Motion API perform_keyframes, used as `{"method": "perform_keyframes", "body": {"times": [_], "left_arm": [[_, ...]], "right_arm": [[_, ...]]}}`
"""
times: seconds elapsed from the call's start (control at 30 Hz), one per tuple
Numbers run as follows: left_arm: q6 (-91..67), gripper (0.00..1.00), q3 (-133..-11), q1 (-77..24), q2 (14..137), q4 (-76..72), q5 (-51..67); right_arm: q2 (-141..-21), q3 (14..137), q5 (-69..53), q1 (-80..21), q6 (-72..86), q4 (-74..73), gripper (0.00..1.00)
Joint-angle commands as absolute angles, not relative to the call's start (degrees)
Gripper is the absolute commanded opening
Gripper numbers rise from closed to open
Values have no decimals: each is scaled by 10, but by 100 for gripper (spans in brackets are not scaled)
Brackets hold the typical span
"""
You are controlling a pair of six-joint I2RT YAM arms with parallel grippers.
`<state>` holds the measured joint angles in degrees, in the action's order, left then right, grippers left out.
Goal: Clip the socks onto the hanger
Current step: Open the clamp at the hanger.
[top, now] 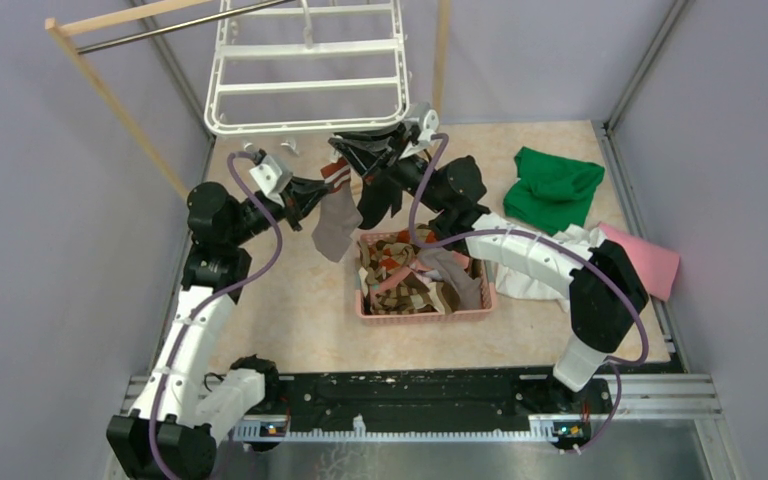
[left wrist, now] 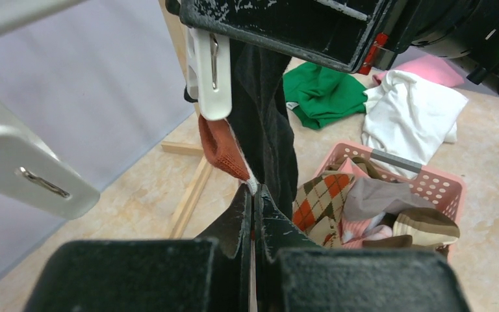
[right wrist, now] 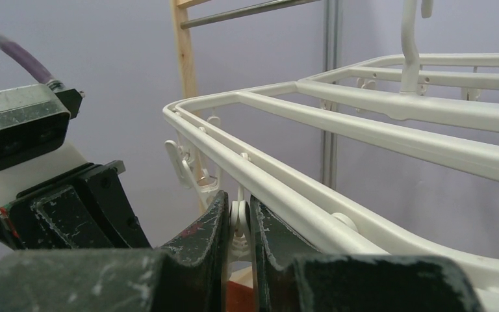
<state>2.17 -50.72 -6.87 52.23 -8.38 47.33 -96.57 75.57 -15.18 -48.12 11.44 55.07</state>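
Observation:
The white hanger (top: 305, 70) hangs at the back, its frame (right wrist: 364, 130) running across the right wrist view. My right gripper (top: 355, 152) is under its near edge, shut on one dangling white clip (right wrist: 239, 218). My left gripper (left wrist: 253, 190) is shut on the white-edged rim of a grey-brown sock (top: 336, 228) with an orange cuff (left wrist: 224, 149), just under a clip (left wrist: 209, 71). Beside it hangs a black sock (left wrist: 266, 130), its top hidden behind the right gripper. More socks, one of them argyle (left wrist: 321, 198), lie in the basket.
The pink basket (top: 425, 312) stands mid-table below both grippers. Green cloth (top: 555, 185), white cloth (top: 520, 275) and pink cloth (top: 650, 260) lie to the right. A wooden rack (top: 110, 100) with a metal bar stands at the back left. Another clip (left wrist: 32, 175) hangs close to the left wrist camera.

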Motion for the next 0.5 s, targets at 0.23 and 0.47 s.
{"method": "perform_keyframes", "body": {"times": [0.23, 0.47], "left_arm": [[148, 0, -597, -64, 565, 24, 514], [258, 0, -666, -53, 587, 142, 530]], "right_arm": [[-959, 776, -208, -475, 143, 590, 4], [-960, 774, -234, -467, 156, 602, 4]]}}
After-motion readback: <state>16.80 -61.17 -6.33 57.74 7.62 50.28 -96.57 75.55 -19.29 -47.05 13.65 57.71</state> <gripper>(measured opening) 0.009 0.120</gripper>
